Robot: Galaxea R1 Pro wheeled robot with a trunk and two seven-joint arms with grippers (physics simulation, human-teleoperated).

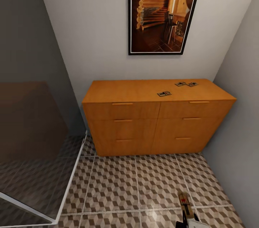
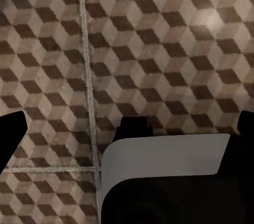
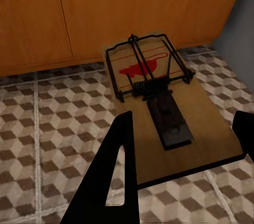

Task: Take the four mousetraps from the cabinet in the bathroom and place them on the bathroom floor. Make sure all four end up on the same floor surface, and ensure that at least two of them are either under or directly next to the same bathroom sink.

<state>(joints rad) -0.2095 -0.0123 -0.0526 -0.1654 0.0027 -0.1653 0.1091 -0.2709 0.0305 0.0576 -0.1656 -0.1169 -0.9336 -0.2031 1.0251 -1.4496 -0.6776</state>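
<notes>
The orange-brown cabinet (image 1: 144,127) stands against the far wall with its drawers closed. Three mousetraps lie on its top: one alone (image 1: 164,93) and a pair side by side (image 1: 180,84) (image 1: 192,84) toward the right. A fourth mousetrap (image 3: 153,102), a tan board with a black wire bar and a red mark, sits between the fingers of my right gripper (image 3: 180,155), which is shut on it above the cube-patterned floor (image 1: 126,185). That trap (image 1: 184,201) pokes out in front of the right gripper (image 1: 187,220). My left gripper (image 2: 127,128) hangs open over the floor tiles (image 2: 159,49).
A glass shower screen (image 1: 36,149) with a white frame (image 1: 72,181) closes off the left side. A grey wall (image 1: 241,113) runs along the right of the cabinet. A framed picture (image 1: 163,9) hangs above it. Cabinet fronts (image 3: 106,12) are close ahead of the right gripper.
</notes>
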